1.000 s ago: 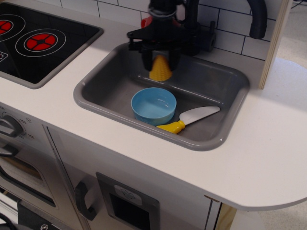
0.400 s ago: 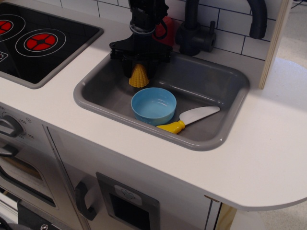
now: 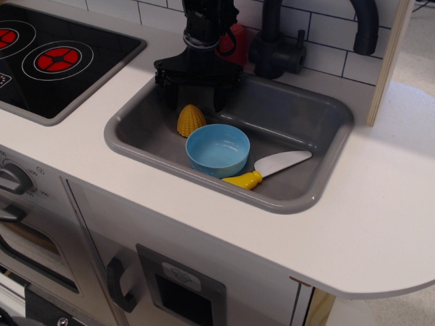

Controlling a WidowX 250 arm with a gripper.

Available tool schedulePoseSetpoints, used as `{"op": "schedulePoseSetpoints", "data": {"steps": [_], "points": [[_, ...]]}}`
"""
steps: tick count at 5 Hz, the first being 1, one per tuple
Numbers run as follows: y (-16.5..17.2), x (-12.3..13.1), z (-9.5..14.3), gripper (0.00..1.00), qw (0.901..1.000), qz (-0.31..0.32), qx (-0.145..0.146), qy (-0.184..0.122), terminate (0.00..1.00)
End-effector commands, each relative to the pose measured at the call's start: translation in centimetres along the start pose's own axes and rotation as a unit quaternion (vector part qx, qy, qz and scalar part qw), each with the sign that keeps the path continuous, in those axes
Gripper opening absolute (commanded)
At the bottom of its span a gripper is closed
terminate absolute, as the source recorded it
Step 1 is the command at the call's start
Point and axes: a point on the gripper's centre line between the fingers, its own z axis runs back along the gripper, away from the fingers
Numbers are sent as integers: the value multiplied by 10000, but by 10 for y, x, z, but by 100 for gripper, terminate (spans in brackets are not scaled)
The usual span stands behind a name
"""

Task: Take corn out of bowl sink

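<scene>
Corn [image 3: 191, 120] now released, resting on sink [image 3: 299, 115] floor beside empty bowl [image 3: 218, 150]; gripper [image 3: 198, 92] above, jaws spread, empty; task effectively complete.

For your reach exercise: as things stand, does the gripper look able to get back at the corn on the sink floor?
Probably yes. The corn lies uncovered beside the bowl, just below the gripper, whose jaws look open above it.
</scene>
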Motion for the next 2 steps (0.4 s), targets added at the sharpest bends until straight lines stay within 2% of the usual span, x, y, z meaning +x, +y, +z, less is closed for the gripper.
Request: {"op": "schedulePoseSetpoints", "data": {"steps": [1, 2], "points": [[3, 19, 54, 100, 9985, 138, -416, -326, 0], [3, 17, 75, 100, 9972, 139, -698, -213, 100]]}}
